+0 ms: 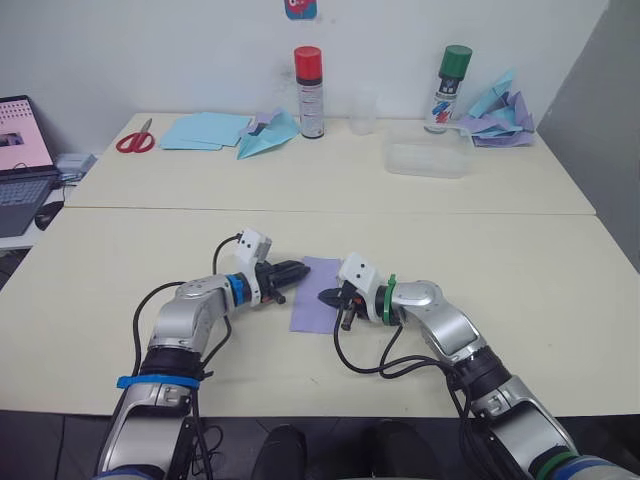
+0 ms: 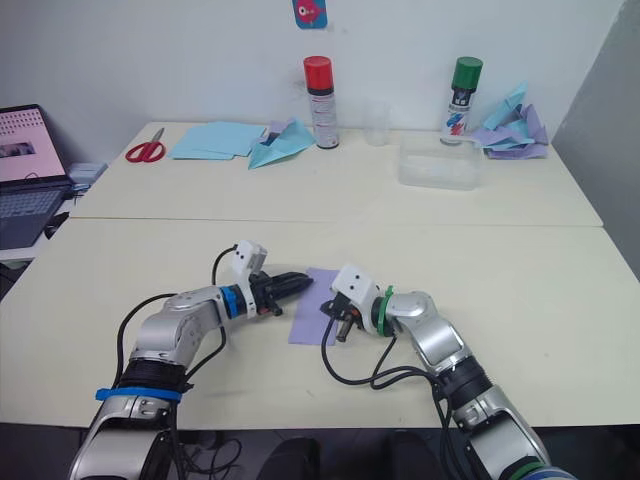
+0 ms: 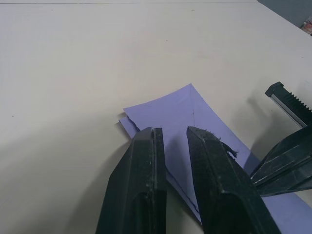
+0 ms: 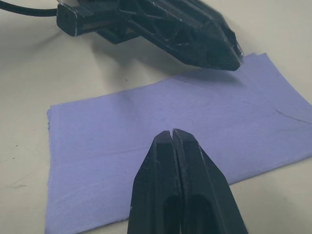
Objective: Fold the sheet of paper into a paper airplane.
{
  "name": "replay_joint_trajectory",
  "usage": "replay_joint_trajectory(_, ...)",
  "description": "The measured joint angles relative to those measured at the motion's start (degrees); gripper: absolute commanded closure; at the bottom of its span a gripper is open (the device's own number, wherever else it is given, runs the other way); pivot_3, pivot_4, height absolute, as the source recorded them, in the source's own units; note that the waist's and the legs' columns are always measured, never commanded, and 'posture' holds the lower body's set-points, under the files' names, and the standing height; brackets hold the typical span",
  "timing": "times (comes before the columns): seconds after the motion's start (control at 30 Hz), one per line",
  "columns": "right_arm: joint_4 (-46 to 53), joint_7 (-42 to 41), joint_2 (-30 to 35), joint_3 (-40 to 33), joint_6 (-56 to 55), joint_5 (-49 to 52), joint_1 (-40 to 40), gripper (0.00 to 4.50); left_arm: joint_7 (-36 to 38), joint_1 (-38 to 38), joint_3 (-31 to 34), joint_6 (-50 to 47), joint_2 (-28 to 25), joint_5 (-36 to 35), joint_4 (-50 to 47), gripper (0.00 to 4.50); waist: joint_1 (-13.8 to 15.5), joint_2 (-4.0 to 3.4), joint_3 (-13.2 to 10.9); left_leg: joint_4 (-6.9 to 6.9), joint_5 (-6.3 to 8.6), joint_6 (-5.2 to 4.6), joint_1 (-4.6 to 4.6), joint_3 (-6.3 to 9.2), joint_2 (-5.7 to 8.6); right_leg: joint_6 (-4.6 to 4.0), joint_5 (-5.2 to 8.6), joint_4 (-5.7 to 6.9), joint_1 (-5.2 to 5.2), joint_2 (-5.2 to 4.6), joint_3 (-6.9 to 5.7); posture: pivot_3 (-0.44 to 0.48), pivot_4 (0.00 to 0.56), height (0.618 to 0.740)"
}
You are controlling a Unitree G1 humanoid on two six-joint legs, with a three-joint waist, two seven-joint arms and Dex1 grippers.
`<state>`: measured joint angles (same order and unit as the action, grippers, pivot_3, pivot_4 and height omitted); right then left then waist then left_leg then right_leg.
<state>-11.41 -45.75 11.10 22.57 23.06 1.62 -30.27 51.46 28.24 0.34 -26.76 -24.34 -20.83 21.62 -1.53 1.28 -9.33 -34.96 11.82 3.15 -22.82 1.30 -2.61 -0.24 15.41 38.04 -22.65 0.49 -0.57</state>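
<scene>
— Sheet of paper [image 1: 320, 294], where is it?
— Flat on the near cream table [image 1: 120, 270], white wall behind, a laptop [image 1: 22, 160] off to the robot's left. It's folded to a narrow strip, long axis running away from the robot.
— And the left gripper [image 1: 291, 271]?
— At the strip's far left edge, fingers a narrow gap apart, paper under the tips, holding nothing.
— The right gripper [image 1: 330, 297]?
— Fingers pressed together over the middle, nothing between them.
</scene>
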Motion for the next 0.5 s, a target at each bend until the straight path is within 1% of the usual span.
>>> replay_joint_trajectory(0.5, 1.1, 0.8, 0.0, 0.0, 1.0, 0.0, 0.5, 4.5, 0.4, 0.1, 0.0, 0.8, -0.6, 0.9, 0.8, 3.44, 0.0, 0.0, 0.0, -0.01, 0.0, 0.0, -0.01, 0.0, 0.01, 0.0, 0.0, 0.0, 0.0, -0.01, 0.0, 0.0, 0.15, 0.74)
